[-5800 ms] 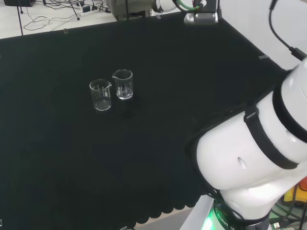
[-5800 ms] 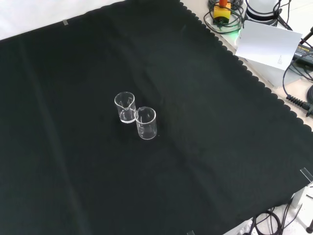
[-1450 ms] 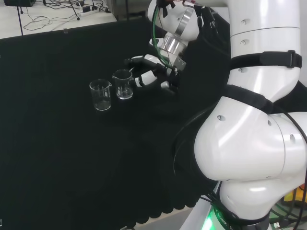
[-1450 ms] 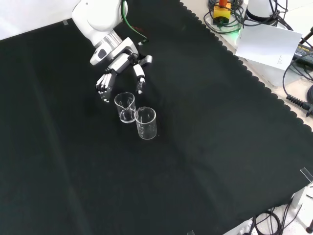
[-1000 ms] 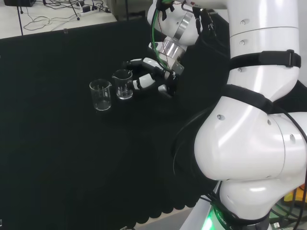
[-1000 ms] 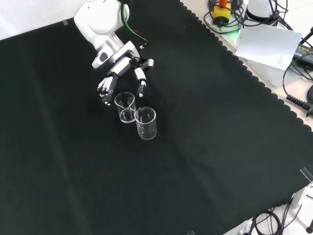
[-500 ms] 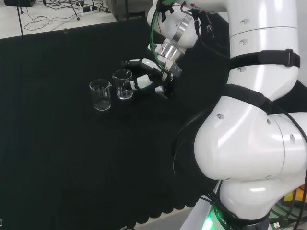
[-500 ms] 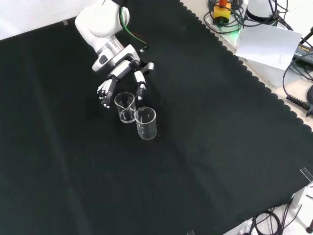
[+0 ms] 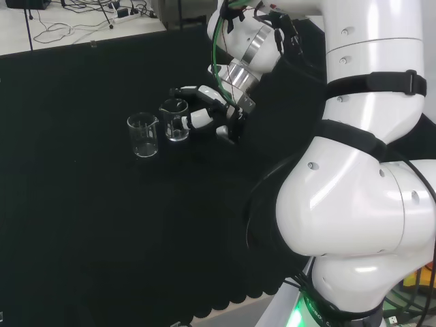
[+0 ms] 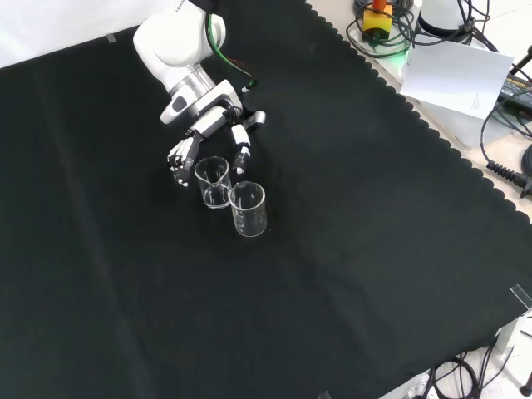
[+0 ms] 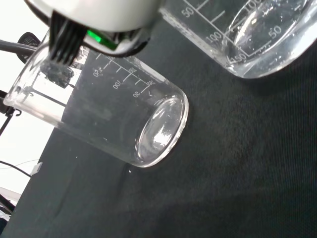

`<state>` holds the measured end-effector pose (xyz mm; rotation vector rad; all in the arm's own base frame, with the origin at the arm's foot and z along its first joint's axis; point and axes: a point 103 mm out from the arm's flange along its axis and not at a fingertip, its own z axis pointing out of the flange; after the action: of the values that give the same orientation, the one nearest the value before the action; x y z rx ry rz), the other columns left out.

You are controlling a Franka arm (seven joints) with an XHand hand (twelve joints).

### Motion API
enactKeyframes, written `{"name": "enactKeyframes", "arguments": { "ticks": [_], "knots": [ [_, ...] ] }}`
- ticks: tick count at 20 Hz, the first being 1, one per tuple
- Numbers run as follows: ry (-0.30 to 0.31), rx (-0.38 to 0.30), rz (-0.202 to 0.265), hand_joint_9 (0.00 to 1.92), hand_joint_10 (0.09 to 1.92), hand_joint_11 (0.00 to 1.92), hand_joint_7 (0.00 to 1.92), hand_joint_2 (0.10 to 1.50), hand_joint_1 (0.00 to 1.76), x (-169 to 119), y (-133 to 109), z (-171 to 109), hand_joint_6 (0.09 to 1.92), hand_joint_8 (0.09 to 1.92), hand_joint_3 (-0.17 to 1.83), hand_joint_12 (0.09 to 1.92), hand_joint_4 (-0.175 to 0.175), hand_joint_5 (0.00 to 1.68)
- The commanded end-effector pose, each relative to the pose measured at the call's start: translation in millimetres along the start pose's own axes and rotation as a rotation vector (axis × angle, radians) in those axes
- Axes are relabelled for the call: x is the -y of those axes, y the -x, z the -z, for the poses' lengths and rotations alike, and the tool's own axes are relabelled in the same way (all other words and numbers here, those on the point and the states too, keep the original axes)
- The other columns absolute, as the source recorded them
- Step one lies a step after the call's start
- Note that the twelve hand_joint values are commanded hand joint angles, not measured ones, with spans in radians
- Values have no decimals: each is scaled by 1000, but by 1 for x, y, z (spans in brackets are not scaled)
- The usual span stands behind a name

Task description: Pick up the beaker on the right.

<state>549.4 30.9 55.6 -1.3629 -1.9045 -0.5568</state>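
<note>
Two clear glass beakers stand close together on the black cloth. In the head view the right beaker (image 9: 175, 120) has the hand (image 9: 206, 109) just to its right, fingers reaching behind it and the thumb in front. In the front view this same beaker (image 10: 213, 181) is the upper one; the hand (image 10: 206, 126) is above it, with fingers (image 10: 179, 158) to its left and the thumb (image 10: 242, 155) to its right. The hand is open and I see no contact. The other beaker (image 9: 142, 135) (image 10: 248, 208) stands free. The wrist view shows one beaker (image 11: 114, 119) whole and another (image 11: 247, 34) closer.
The arm's white links (image 9: 361, 204) take up the right of the head view. Cables, a white sheet (image 10: 457, 75) and gear lie beyond the cloth's scalloped edge (image 10: 432, 133) in the front view. Bare black cloth (image 10: 349, 274) surrounds the beakers.
The hand has come in over the bench and moved steadily closer to the right beaker, so its fingers and thumb now flank it. Both beakers stay where they were.
</note>
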Motion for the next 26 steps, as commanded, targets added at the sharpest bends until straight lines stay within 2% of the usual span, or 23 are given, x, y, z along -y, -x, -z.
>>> {"name": "enactKeyframes", "arguments": {
  "ticks": [1,11,26],
  "knots": [
    [18,-7,0,449,628,14,293,518,927,-2,1,-2,87,686,661,1394,-60,510],
    [51,-25,6,465,628,25,312,518,945,-2,6,-3,87,690,660,1393,-58,540],
    [62,-3,10,472,619,28,328,520,984,-5,-1,-13,87,690,661,1388,-56,577]
  ]
}}
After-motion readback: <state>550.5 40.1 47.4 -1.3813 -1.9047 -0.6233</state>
